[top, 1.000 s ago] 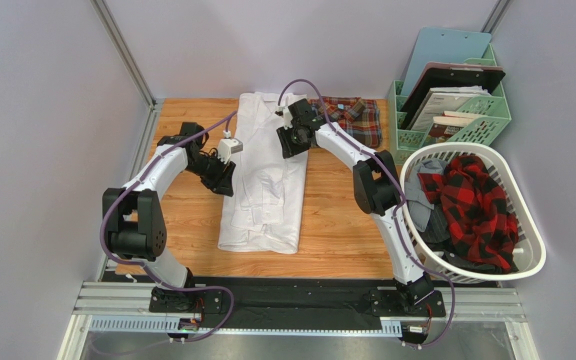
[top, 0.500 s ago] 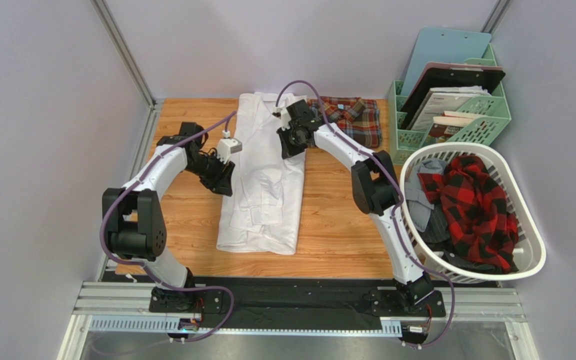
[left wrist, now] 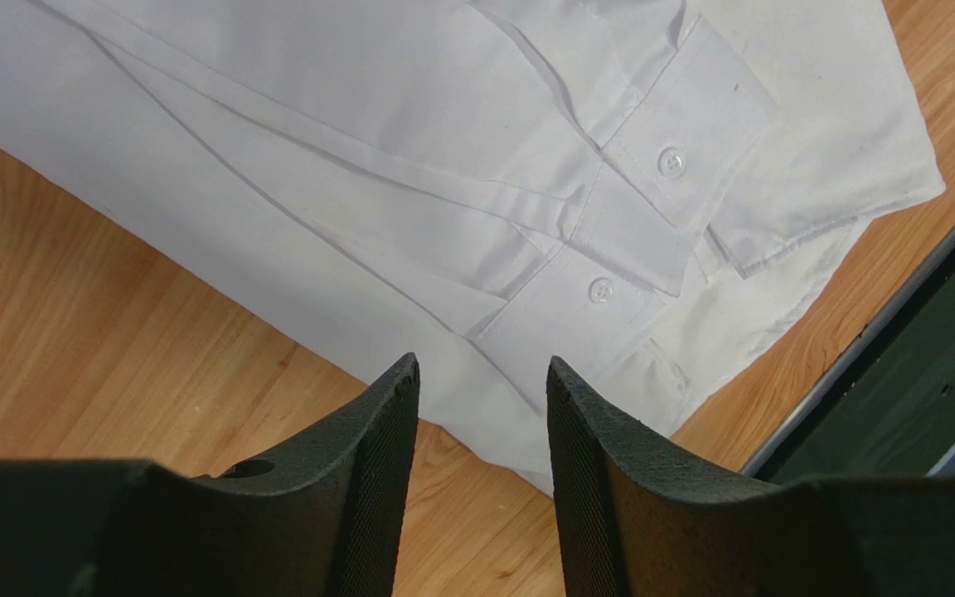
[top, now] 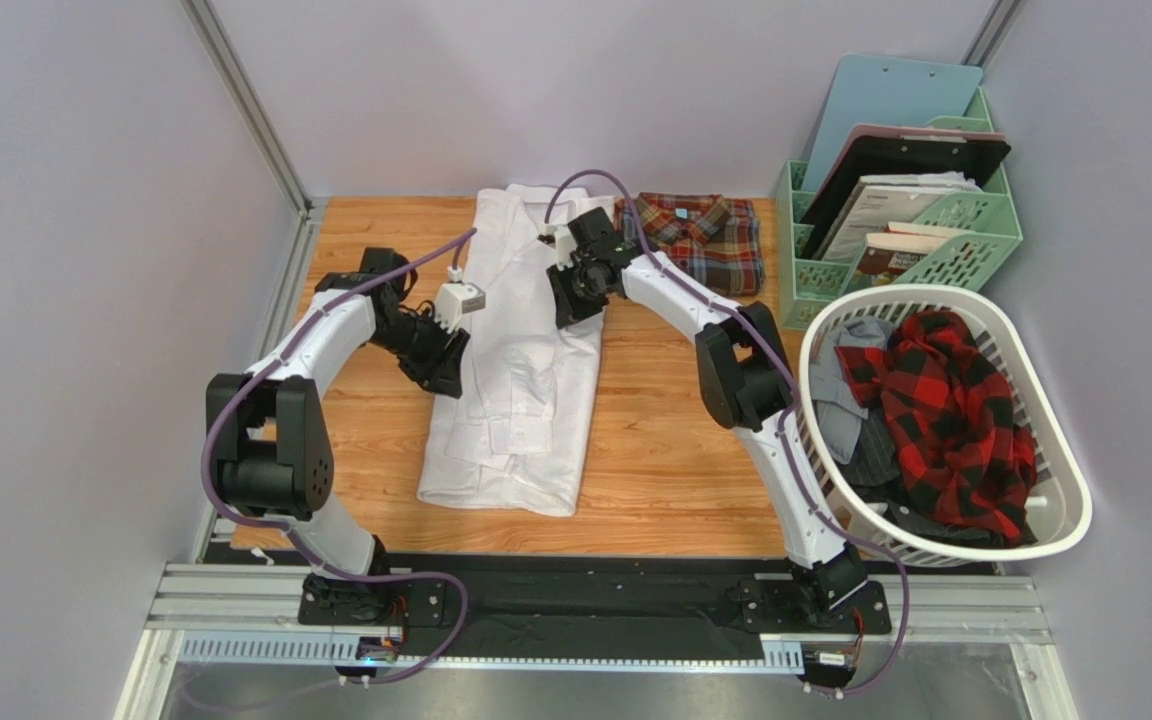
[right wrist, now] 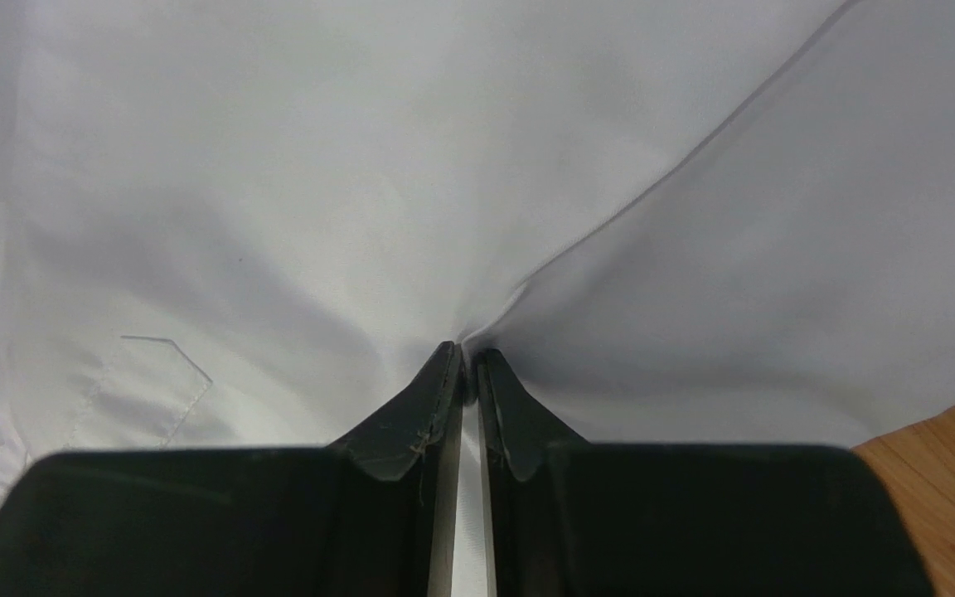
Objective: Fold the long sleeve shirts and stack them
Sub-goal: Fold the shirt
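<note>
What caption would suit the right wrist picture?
The right claw pinches a crease of the white shirt on the wooden table.

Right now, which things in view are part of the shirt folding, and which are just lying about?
For the job: white shirt, partly folded; plaid shirt, folded.
Lying about: laundry basket holding a red checked garment; green file organizer.

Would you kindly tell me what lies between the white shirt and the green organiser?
The folded plaid shirt lies there, beside the white shirt, as the top view shows.
</note>
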You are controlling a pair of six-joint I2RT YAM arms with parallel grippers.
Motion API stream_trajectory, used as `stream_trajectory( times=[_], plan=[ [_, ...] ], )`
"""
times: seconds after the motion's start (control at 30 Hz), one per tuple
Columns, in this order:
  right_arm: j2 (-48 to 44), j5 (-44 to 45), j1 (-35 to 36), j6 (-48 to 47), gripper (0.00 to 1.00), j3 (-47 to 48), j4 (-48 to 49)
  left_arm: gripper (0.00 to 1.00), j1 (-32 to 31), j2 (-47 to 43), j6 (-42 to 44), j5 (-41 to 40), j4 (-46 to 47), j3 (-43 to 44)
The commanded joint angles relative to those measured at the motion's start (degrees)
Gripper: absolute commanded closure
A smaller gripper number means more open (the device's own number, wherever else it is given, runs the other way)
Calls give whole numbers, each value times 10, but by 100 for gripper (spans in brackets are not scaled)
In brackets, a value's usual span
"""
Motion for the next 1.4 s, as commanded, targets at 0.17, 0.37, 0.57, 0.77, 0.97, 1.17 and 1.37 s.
stream_trajectory(
  times=[0.17, 0.37, 0.57, 0.77, 0.97, 1.17, 1.37],
  plan=[
    [16, -75, 0, -43, 75, 21, -6, 52, -1, 2, 100, -45, -28, -23],
    [-44, -109, -8, -88, 48, 24, -90, 55, -9, 43, 137, -80, -37, -24],
    [-158, -126, -19, -114, 46, -81, -96, 60, -51, 89, 135, -127, -38, -29],
    [-181, -109, -29, -110, 63, -165, -110, 69, -113, 103, 114, -151, -45, -29],
    [-158, -94, -34, -105, 70, -168, -125, 76, -175, 124, 82, -190, -75, -16],
    [-125, -98, -34, -105, 72, -154, -133, 77, -188, 133, 48, -159, -92, 8],
    [-177, -147, -61, -123, 67, -137, -133, 62, -167, 49, 30, -69, -66, 19]
  ],
)
